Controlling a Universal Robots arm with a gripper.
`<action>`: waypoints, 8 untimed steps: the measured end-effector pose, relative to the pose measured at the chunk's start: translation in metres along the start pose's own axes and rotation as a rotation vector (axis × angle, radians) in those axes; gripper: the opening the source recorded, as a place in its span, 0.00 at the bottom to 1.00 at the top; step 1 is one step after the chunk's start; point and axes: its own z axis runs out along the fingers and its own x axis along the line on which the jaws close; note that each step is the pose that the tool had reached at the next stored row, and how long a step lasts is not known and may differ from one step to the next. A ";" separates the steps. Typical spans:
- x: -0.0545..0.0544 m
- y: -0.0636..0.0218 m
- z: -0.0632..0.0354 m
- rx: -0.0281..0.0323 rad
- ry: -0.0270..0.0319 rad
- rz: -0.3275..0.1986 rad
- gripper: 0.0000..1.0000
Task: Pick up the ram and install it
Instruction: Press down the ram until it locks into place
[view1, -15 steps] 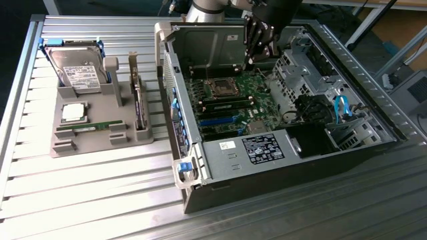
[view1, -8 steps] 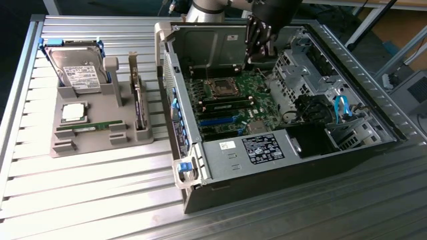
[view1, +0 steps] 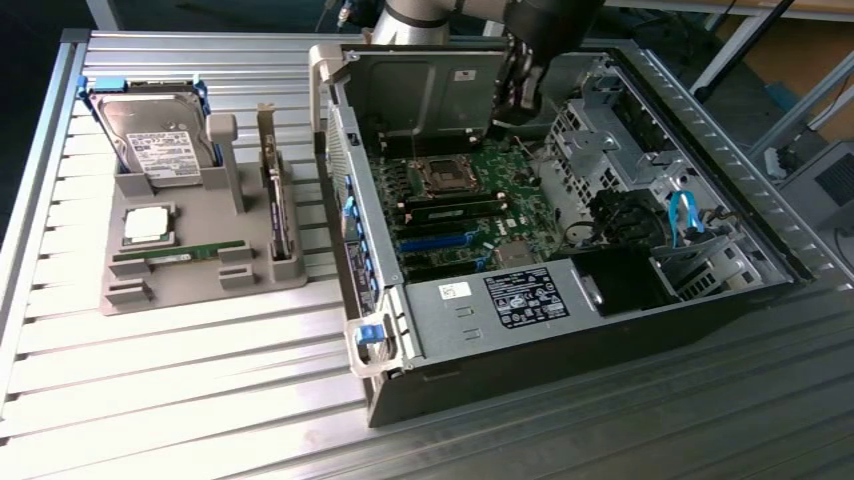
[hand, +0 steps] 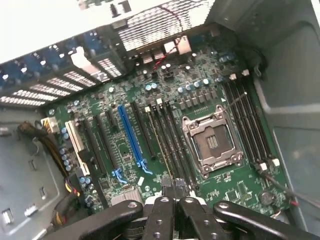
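Observation:
The ram (view1: 180, 252) is a thin green stick lying flat in a slot of the grey holder (view1: 200, 285) at the exterior view's left. My gripper (view1: 513, 108) hangs from the dark arm well away from it, inside the open computer case (view1: 561, 300) and above the motherboard (view1: 461, 215). In the wrist view my gripper (hand: 174, 194) is shut, its fingertips pressed together with nothing visible between them. It hovers over the black memory slots (hand: 172, 145) beside the empty processor socket (hand: 212, 142).
The holder also carries a hard drive (view1: 154, 135), a square silver processor chip (view1: 147, 225) and a card with a metal bracket (view1: 276, 200). The case walls, a drive cage (view1: 601, 150) and cables (view1: 683, 215) crowd the motherboard. Everything rests on a ribbed metal table (view1: 200, 400).

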 end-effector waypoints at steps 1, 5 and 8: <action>0.000 0.0000 0.0000 0.0000 -0.0010 0.028 0.10; 0.000 0.0000 0.0000 0.0002 -0.0050 0.155 0.10; 0.000 0.0000 0.0000 0.0003 -0.0080 0.244 0.10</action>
